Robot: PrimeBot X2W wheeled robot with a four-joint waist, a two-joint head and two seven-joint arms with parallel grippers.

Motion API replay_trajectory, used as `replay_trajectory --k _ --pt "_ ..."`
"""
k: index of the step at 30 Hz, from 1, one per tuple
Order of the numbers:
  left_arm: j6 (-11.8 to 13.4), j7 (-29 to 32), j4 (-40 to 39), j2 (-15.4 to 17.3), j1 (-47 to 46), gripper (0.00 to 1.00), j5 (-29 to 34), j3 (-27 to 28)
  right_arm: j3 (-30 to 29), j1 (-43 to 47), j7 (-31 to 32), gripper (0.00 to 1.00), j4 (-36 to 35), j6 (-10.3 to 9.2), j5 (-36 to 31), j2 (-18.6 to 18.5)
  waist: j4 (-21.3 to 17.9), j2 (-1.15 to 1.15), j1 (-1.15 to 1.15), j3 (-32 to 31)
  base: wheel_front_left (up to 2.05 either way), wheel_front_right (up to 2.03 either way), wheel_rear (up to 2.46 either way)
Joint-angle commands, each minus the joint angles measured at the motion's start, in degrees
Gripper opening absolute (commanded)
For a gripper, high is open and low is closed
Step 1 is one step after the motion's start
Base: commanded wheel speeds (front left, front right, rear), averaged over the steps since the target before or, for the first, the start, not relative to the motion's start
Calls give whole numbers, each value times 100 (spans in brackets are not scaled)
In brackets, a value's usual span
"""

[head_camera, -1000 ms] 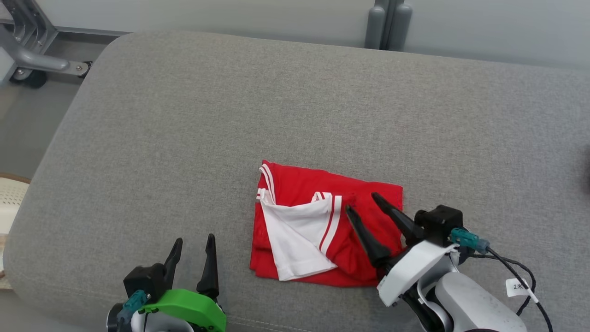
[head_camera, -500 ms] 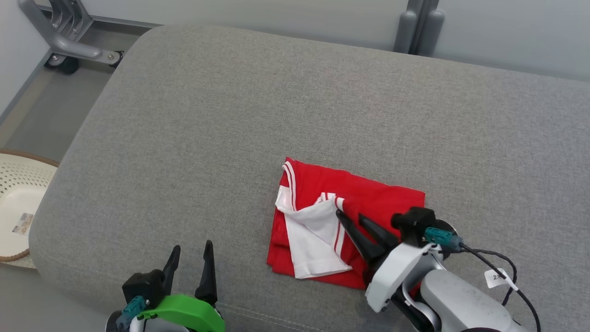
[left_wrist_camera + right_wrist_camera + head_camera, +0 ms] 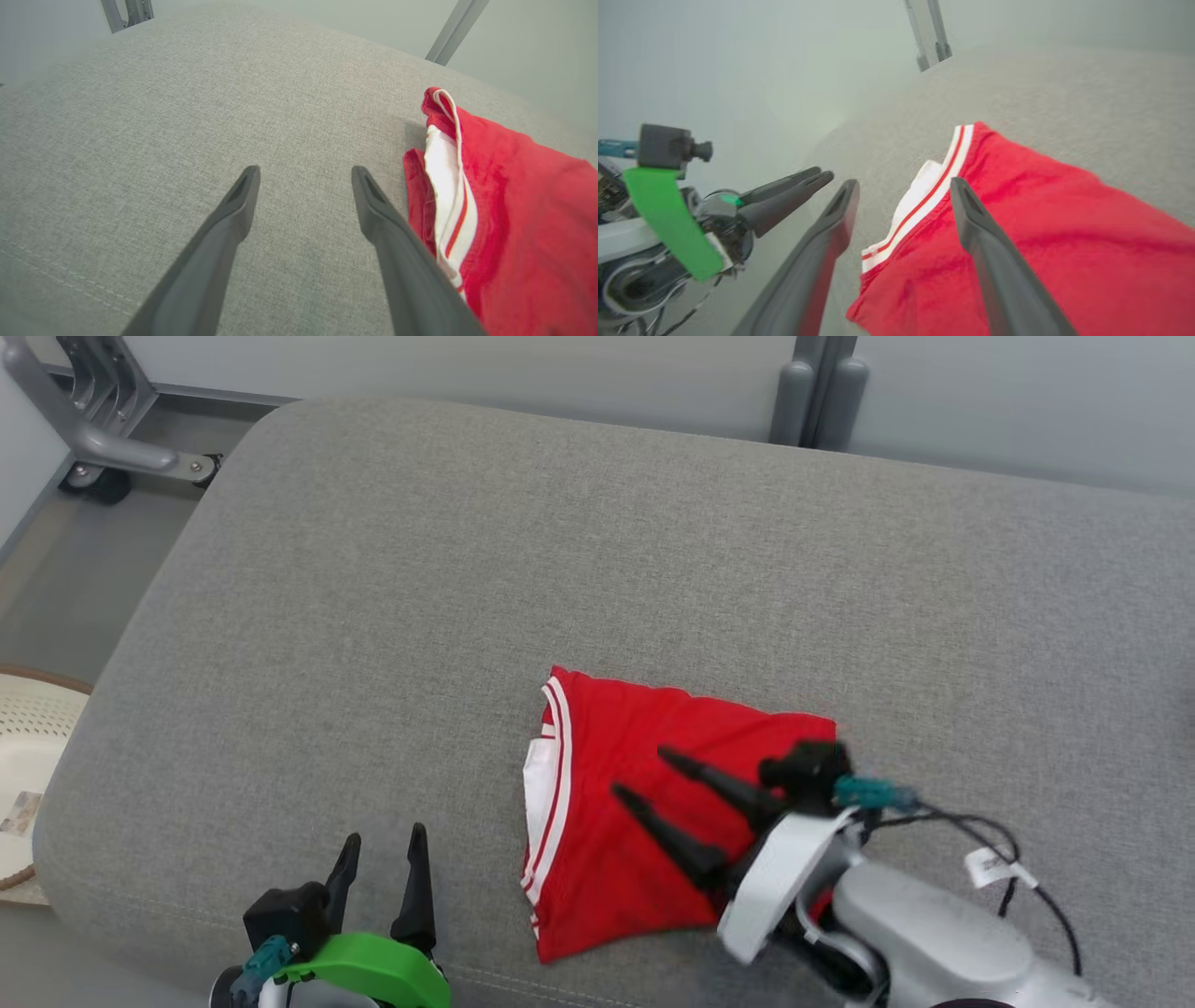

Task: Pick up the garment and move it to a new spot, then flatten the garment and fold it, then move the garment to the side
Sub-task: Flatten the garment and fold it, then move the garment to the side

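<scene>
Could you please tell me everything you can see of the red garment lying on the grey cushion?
The garment is soft-looking red cloth with white stripes along its left edge, where a white layer peeks out. It lies folded into a rough, slightly rumpled rectangle on the grey cushion, near the front edge. The open right gripper is over its middle; whether it touches the cloth I cannot tell. The left gripper is apart, to its left.

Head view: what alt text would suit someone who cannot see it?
A folded red garment with a white-striped edge lies on a grey cushion, the right gripper open over it. The left gripper is open at lower left, clear of it.
</scene>
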Motion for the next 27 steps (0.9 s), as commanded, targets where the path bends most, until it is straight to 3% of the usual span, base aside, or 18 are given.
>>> replay_trajectory --k 1,6,10,19,25,26,27 --pt "16 5 -11 19 -5 100 34 8 -237 2 -42 100 5 -6 -79 -84 -36 0 0 -8 0 0 0" --pt "23 5 -34 19 35 100 61 45 -2098 663 -32 100 457 -5 -919 -9 -127 0 0 -12 0 0 0" --pt "10 5 -40 20 10 100 88 35 -2873 1078 -33 100 835 -4 -1481 228 -139 0 0 18 0 0 0" --pt "5 5 -48 19 -72 100 72 -10 -3540 1418 -34 100 1649 -4 -2023 646 -42 0 0 95 0 0 0" --pt "12 5 -53 19 -68 100 98 -18 -3444 1338 -20 100 1979 -4 -2068 914 8 0 0 94 0 0 0" --pt "19 5 -60 19 -77 100 94 -30 -3369 1331 -20 74 2052 -4 -2046 944 13 0 0 92 0 0 0" --pt "12 5 -65 19 -91 100 107 -38 -3308 1319 -19 28 2137 -4 -2018 961 17 0 0 91 0 0 0"
